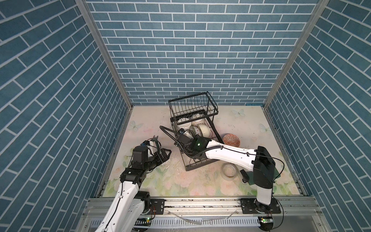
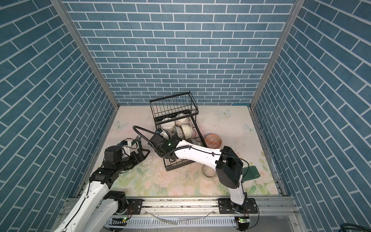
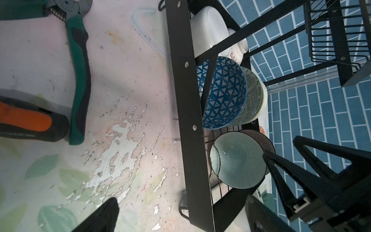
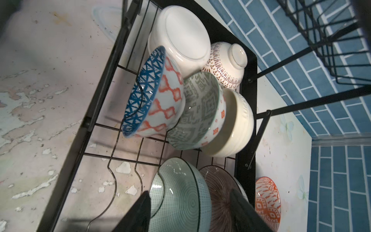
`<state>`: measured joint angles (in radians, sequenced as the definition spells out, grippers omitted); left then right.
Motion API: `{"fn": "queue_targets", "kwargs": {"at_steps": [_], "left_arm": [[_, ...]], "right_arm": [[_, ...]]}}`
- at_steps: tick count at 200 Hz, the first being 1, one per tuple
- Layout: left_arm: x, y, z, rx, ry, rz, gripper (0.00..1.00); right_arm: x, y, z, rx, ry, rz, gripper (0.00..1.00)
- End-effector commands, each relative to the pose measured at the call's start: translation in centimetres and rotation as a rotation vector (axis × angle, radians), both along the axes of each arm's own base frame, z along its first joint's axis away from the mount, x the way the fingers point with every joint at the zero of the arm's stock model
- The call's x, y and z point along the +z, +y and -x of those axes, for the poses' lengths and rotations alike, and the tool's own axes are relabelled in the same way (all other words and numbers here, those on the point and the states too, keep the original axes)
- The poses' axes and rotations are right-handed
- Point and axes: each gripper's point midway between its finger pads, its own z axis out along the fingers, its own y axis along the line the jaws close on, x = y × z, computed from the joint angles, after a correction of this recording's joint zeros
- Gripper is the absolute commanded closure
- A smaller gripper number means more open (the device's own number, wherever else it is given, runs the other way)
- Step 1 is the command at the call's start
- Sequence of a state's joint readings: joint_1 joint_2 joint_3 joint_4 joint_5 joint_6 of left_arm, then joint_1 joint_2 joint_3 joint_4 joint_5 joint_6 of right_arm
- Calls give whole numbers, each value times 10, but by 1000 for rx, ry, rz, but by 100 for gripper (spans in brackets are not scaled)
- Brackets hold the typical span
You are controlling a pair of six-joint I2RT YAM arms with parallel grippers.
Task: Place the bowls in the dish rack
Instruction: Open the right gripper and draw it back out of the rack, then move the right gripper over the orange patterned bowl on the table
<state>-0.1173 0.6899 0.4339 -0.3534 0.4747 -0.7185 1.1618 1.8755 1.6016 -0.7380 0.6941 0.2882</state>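
The dish rack (image 3: 185, 84) stands on the table (image 1: 251, 124) toward 12 o'clock; its lower tray (image 4: 94, 104) holds seven bowls (image 4: 160, 100). An orange-patterned bowl (image 1: 231, 140) lies at its 3 o'clock. Your right gripper (image 4: 190, 192) reaches into the tray, straddling the pale green bowl (image 4: 180, 200) and brown-striped bowl (image 4: 216, 192); you cannot tell whether it grips. Your left gripper (image 1: 163, 149) hangs spread wide, empty, at 9 o'clock

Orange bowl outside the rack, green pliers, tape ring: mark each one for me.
orange bowl (image 1: 231, 142), in a top view, on its patterned surface.
green pliers (image 3: 79, 80), left wrist view, on a handle.
tape ring (image 1: 228, 166), in a top view, on its far wall.
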Motion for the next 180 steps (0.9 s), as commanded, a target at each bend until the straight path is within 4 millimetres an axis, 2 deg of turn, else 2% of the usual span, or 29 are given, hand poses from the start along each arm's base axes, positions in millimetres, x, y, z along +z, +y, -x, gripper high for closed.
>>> {"fn": "queue_targets", "kwargs": {"at_steps": [1, 44, 101, 150, 180], "left_arm": [[15, -3, -3, -26, -41, 8, 0], [13, -7, -1, -21, -36, 37, 0], [7, -29, 0, -80, -37, 33, 0], [2, -55, -5, -136, -39, 43, 0], [-1, -66, -6, -164, -33, 32, 0]], "right_arm": [[12, -26, 2, -94, 36, -86, 40], [19, -68, -6, -207, 93, -190, 42], [12, -143, -22, -406, 134, -276, 45], [-7, -201, -31, -572, 179, -346, 45], [-26, -227, -36, -651, 225, -391, 46]]}}
